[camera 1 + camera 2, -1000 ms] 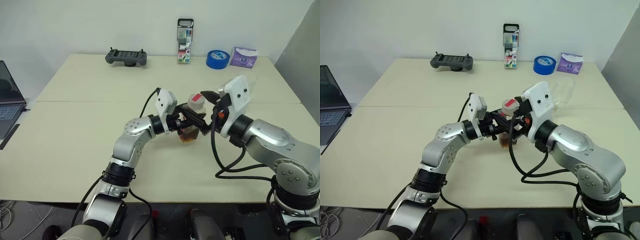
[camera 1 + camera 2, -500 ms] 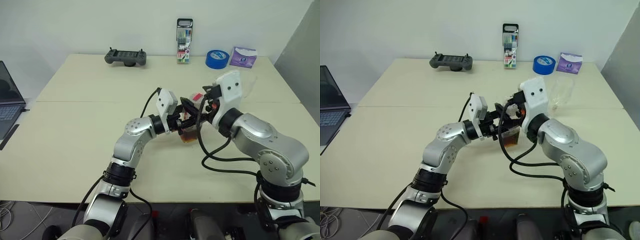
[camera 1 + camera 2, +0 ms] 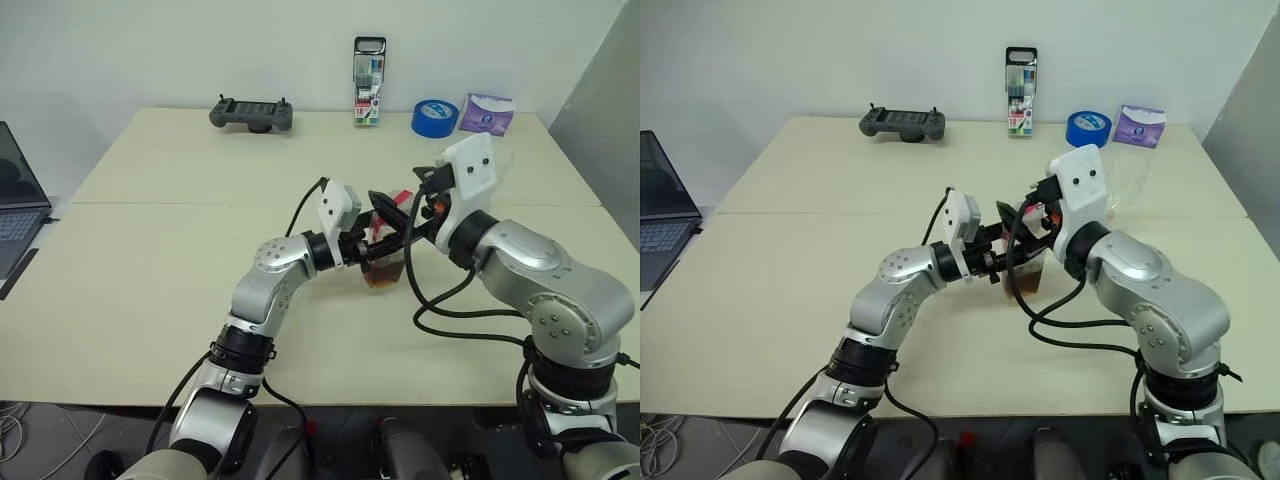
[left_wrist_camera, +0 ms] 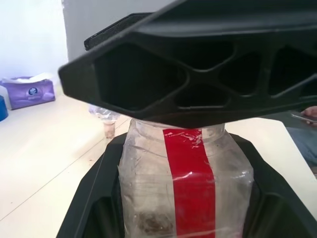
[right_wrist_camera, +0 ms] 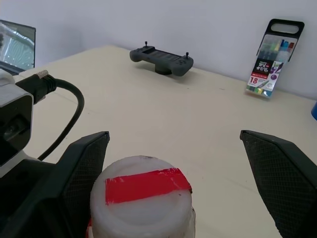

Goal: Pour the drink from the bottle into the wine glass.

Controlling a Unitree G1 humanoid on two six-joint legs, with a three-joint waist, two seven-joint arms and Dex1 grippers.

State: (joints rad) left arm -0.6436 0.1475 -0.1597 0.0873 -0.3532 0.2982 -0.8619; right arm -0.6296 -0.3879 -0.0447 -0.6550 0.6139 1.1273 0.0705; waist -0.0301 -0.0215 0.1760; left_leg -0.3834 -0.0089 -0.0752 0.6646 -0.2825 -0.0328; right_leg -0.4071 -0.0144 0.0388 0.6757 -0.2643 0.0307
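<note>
The left end effector [image 3: 372,243] stays clamped on the small clear plastic bottle [image 4: 185,183] with a red label strip, upright on the cream counter [image 3: 180,200]. A second ago the right end effector [image 5: 173,163] stood beside the cap [image 5: 143,196]; now its spread fingers straddle it. The clear wine glass [image 3: 1127,185] stands well behind.

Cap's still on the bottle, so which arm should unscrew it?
Right, probably. The right pincer stands open with a finger on each side of the cap, while the left pincer is shut on the bottle, steadying it.
</note>
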